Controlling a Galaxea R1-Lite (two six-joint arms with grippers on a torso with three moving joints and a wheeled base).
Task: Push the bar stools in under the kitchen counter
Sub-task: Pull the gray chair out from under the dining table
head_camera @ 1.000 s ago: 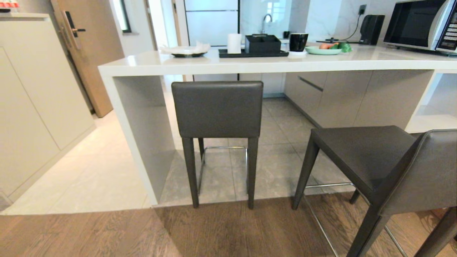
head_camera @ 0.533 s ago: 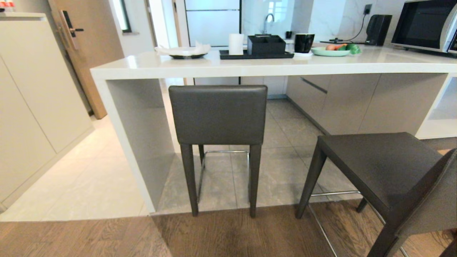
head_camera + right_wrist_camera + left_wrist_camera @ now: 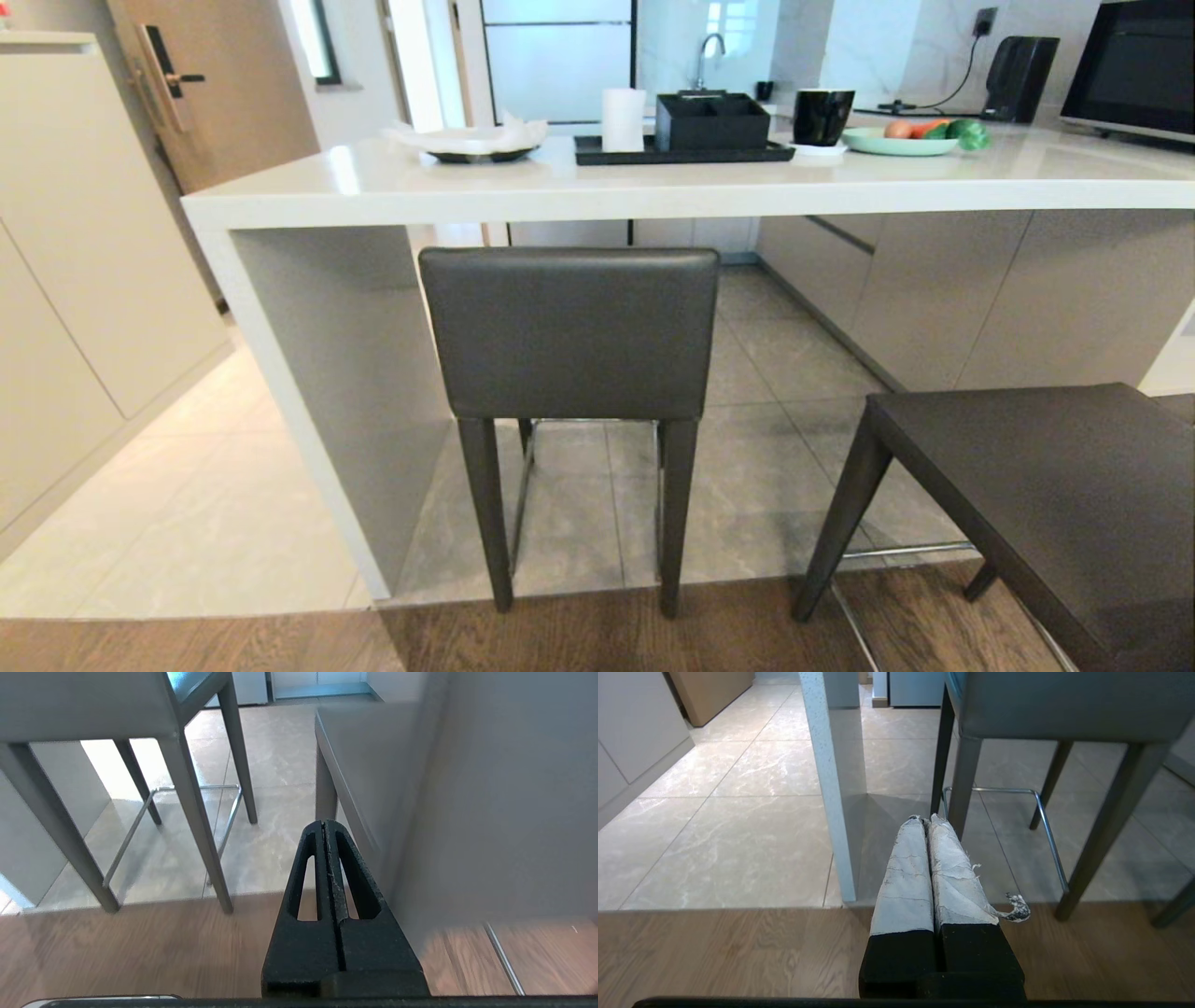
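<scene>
The kitchen counter (image 3: 597,191) is a thick, glossy white slab with a squared edge and a flat white end panel running down to the floor. Under it stands the left bar stool (image 3: 571,331): a low rectangular backrest in smooth dark grey leather, slim tapered legs, and a thin metal footrest bar, its seat hidden behind the backrest and tucked beneath the slab. The right bar stool (image 3: 1036,495) stands out from the counter on the wood-grain floor, turned at an angle; only its flat matte seat and one front leg are clear from my head, with the backrest cut off at the frame edge. Past the wood strip the floor changes to pale marbled tile (image 3: 224,523). On the counter sit a black tray (image 3: 681,152) with a white cylinder (what it is I cannot tell) and a black box, a black mug (image 3: 822,116), and a mint plate (image 3: 898,142) of vegetables; a microwave (image 3: 1134,65) is cropped at the corner. My left gripper (image 3: 925,820) hangs low near the counter's end panel, its tape-wrapped fingers pressed together, the tape creased and fraying into a loose tail. My right gripper (image 3: 325,824), black and pebbled with slotted fingers, is likewise closed tight on nothing, between the two stools, beside the grey side of the right one.
</scene>
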